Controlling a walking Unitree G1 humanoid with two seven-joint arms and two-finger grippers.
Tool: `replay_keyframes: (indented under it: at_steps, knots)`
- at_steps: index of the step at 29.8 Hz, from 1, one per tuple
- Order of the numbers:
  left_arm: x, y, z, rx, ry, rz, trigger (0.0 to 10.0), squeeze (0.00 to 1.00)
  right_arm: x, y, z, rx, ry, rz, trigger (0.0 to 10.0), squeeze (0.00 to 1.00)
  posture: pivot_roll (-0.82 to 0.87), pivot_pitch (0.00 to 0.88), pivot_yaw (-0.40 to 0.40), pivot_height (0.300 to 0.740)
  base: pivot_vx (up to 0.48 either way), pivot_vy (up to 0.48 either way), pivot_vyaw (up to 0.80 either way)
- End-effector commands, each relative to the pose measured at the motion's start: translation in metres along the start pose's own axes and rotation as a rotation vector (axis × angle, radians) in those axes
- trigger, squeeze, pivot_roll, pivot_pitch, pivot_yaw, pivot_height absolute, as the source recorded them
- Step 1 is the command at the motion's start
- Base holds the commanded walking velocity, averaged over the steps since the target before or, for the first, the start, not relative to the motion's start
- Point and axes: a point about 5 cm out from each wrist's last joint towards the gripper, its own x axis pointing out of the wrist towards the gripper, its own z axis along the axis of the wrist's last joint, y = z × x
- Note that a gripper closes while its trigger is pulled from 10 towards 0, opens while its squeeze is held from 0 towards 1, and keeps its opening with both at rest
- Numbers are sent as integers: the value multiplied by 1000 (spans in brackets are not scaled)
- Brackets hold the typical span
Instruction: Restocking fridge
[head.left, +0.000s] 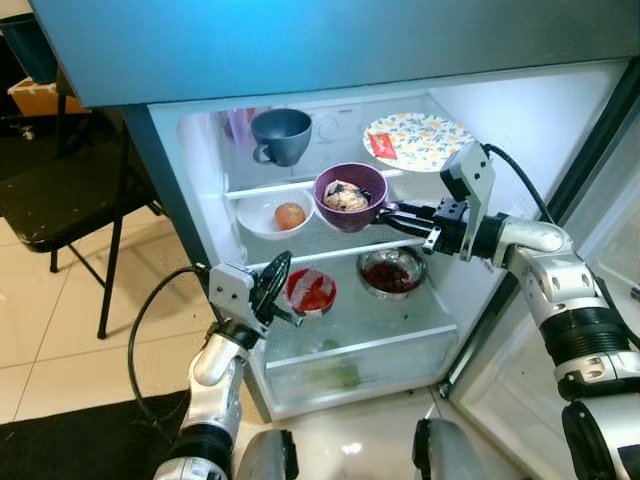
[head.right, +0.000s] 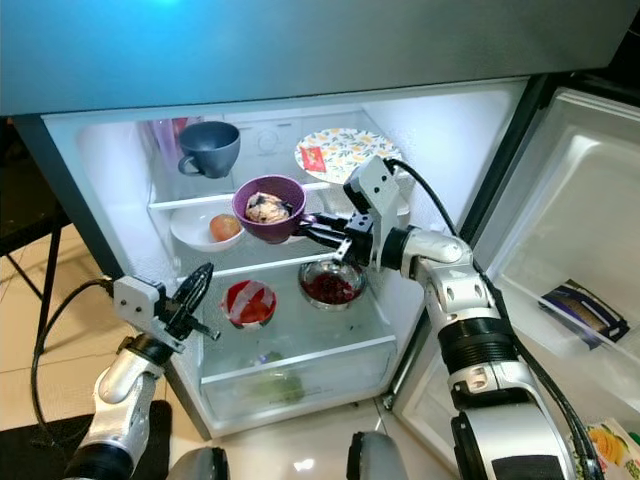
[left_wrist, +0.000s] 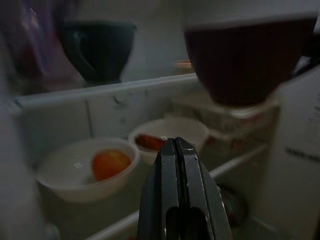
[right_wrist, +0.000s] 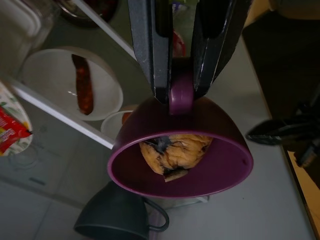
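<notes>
A purple bowl (head.left: 350, 195) with a short handle holds a brownish lump of food (right_wrist: 172, 152). My right gripper (head.left: 392, 213) is shut on that handle and keeps the bowl upright in the open fridge, in front of the middle shelf (head.left: 300, 187). Lower and to the left, my left gripper (head.left: 276, 284) is at the fridge's left edge with its fingers (left_wrist: 175, 165) shut on nothing, pointing in at the shelves.
A grey mug (head.left: 282, 133) and a floral plate (head.left: 418, 140) stand on the top shelf. A white bowl with an orange fruit (head.left: 275, 213) sits behind the purple bowl. Below are a red-filled bowl (head.left: 312, 290), a steel bowl (head.left: 392, 272) and the crisper drawer (head.left: 340, 372). The open door (head.right: 560, 270) is on the right.
</notes>
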Motion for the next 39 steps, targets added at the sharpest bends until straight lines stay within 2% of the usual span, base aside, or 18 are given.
replay_keyframes:
  at_steps: [1, 5, 7, 9, 12, 17, 21, 22, 25, 32, 39]
  knots:
    - [1, -6, 1, -20, -1, 5, 10000, 0, 2, -2, 8, 9, -26, -11, 10000, 0, 55, 0, -11, 575, 0, 0, 0]
    - [-2, -5, 2, -19, 11, 28, 10000, 0, 8, 1, 8, 50, -18, 4, 10000, 0, 57, 0, -12, 575, 0, 0, 0]
    - [-3, -3, 1, -13, 26, 45, 10000, 0, 16, 8, 10, 65, -29, 36, 10000, 0, 59, 0, -11, 575, 0, 0, 0]
    - [-3, -3, 1, -13, 26, 45, 10000, 0, 16, 8, 10, 65, -29, 36, 10000, 0, 59, 0, -11, 575, 0, 0, 0]
    - [-4, -6, -2, -38, 50, 53, 10000, 0, 38, 25, 15, 89, -57, 96, 10000, 0, 67, 0, -11, 575, 0, 0, 0]
    - [-7, -7, -4, -53, 66, 66, 10000, 0, 47, 29, 21, 90, -68, 110, 10000, 0, 67, 0, -12, 575, 0, 0, 0]
    - [-9, -6, -6, -64, 86, 87, 10000, 0, 63, 33, 31, 88, -85, 115, 10000, 0, 68, 0, -16, 575, 0, 0, 0]
    - [-9, -6, -6, -66, 90, 90, 10000, 0, 72, 33, 35, 88, -83, 97, 10000, 0, 69, 0, -17, 575, 0, 0, 0]
    - [-8, -7, -6, -66, 92, 89, 10000, 0, 80, 29, 39, 91, -78, 43, 10000, 0, 72, 0, -19, 575, 0, 0, 0]
    - [-8, -9, -5, -71, 92, 88, 10000, 0, 86, 19, 36, 78, -24, -102, 10000, 0, 76, 0, -22, 575, 0, 0, 0]
    - [-6, -13, -4, -74, 91, 82, 10000, 0, 89, 9, 42, 98, -25, -215, 10000, 0, 79, 0, -25, 575, 0, 0, 0]
